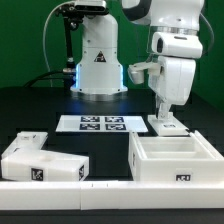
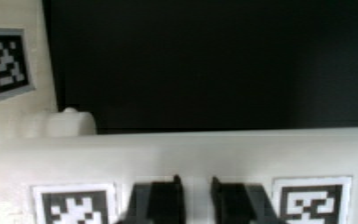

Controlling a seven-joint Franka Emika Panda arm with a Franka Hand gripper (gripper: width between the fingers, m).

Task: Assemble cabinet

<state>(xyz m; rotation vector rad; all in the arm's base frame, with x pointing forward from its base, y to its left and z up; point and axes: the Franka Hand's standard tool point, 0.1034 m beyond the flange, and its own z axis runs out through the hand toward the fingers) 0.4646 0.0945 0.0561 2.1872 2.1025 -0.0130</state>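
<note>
- A large white plastic open-topped cabinet box sits on the black table at the exterior view's right. Its opening faces up, probably so that panels can be lowered in from above.
- Matching white plastic blocks lie at the exterior view's left, well apart from the box and apparently waiting their turn.
- The white robot gripper hangs upright at the box's far wall. Its dark fingers are drawn narrowly together against a white tagged face. Whether they pinch anything I cannot tell for sure; fingers stopped just short of closing suggest a grasp rather than a nudge.
- The flat white marker board lies beyond.
- Farthest back is the white robot base with blue light.
- No words or brands can be read, only black-and-white square tags.
</note>
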